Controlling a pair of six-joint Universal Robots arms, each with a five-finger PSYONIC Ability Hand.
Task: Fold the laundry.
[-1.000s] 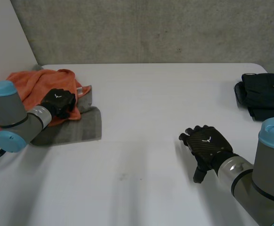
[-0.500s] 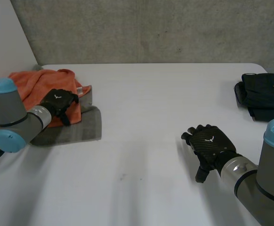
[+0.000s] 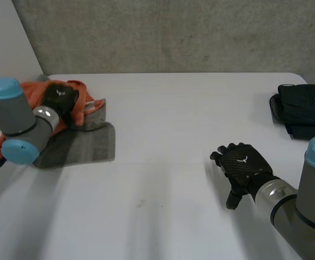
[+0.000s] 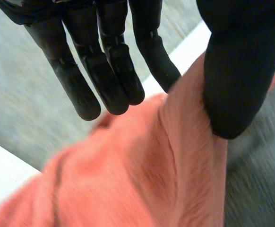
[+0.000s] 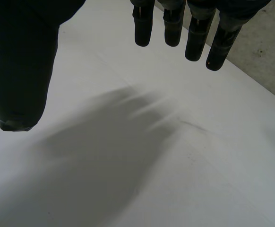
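An orange towel (image 3: pixel 33 96) lies crumpled at the table's left, partly on top of a flat grey towel (image 3: pixel 84 146). My left hand (image 3: pixel 60 99) is on the orange towel's right edge. In the left wrist view a ridge of the orange towel (image 4: pixel 142 179) rises between the thumb and the straight fingers (image 4: pixel 104 71) and is pinched there, with the grey towel (image 4: pixel 262 165) beneath. My right hand (image 3: pixel 243 165) hovers open over the bare white table (image 3: pixel 174 124) at the front right, fingers (image 5: pixel 173 23) straight and nothing in it.
A pile of dark clothes (image 3: pixel 304 111) sits at the table's right edge, beyond my right hand. A grey concrete wall runs behind the table's far edge. Bare tabletop (image 5: pixel 184 156) lies under my right palm.
My left hand has moved back and up over the orange towel, drawing its right edge along with it. The right hand has only drifted slightly to the right.
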